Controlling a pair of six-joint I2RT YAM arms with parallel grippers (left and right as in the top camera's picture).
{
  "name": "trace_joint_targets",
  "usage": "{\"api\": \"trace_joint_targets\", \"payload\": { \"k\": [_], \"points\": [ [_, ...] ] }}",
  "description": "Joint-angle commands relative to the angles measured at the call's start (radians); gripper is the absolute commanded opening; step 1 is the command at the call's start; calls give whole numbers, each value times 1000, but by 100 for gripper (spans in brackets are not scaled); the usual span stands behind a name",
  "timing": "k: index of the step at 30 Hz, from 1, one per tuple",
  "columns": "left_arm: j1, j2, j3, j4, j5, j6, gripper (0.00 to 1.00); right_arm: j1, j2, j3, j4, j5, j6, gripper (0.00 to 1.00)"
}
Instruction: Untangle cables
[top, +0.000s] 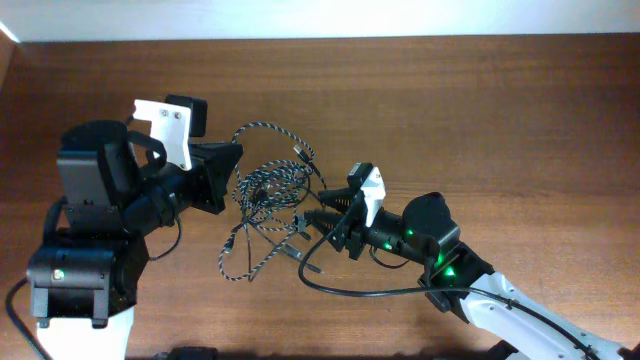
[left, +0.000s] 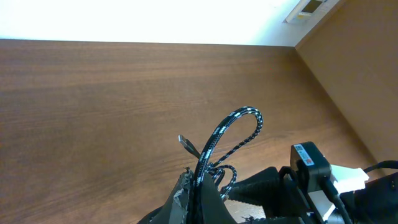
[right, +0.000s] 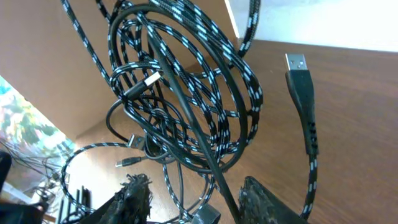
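Note:
A tangle of cables (top: 268, 190) hangs in the air over the table: a black-and-white speckled braided cable (right: 205, 68) coiled in several loops, with thin plain black cables (right: 186, 118) threaded through. My left gripper (left: 202, 190) is shut on a strand of the speckled cable, which rises from the jaws in a loop (left: 239, 127); in the overhead view it (top: 236, 168) is at the tangle's left edge. My right gripper (right: 199, 205) is open, its fingers either side of the tangle's lower strands, with a plain black cable running between them; in the overhead view it (top: 306, 226) is at the tangle's right.
A USB plug end (right: 297, 65) of the speckled cable hangs free at right. Another plug (left: 186, 144) sticks up by the left jaws. A thick black robot cord (top: 370, 292) loops under the right arm. The wooden table (top: 480, 110) stretches to a white wall at the back.

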Motion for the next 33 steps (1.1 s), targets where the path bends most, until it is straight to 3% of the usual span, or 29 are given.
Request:
{"api": "trace_joint_targets", "payload": {
  "k": [1, 3, 7, 11, 13, 14, 15, 16, 19, 25, 30, 33],
  "points": [
    [4, -7, 14, 8, 34, -13, 0, 6, 0, 17, 3, 24, -15, 43],
    [4, -7, 14, 8, 34, -13, 1, 6, 12, 17, 3, 25, -15, 36],
    [4, -7, 14, 5, 33, -13, 0, 6, 24, 17, 3, 24, -14, 4],
    [4, -7, 14, 5, 33, -13, 4, 6, 7, 18, 4, -61, -3, 4],
    [4, -7, 14, 5, 33, -13, 11, 5, -16, 18, 4, -61, -3, 4],
    [4, -7, 14, 5, 33, -13, 23, -11, -41, 18, 2, -55, -3, 4],
    [4, -7, 14, 4, 33, -13, 50, -45, -71, 18, -7, -56, -2, 4],
    [4, -7, 14, -1, 33, -13, 71, -65, -100, 18, -26, -56, 13, 4],
    [4, -7, 14, -15, 32, -13, 98, -74, -188, 18, -93, -58, 24, 4],
    [4, 39, -32, -64, 34, -13, 99, -74, -320, 71, -95, -58, 120, 4],
    [-29, 172, -34, -85, 116, -13, 83, -74, -324, 231, -94, -58, 151, 4],
    [-129, 296, -34, -66, 193, -13, 68, -74, -312, 267, -94, -63, 151, 4]
  ]
}}
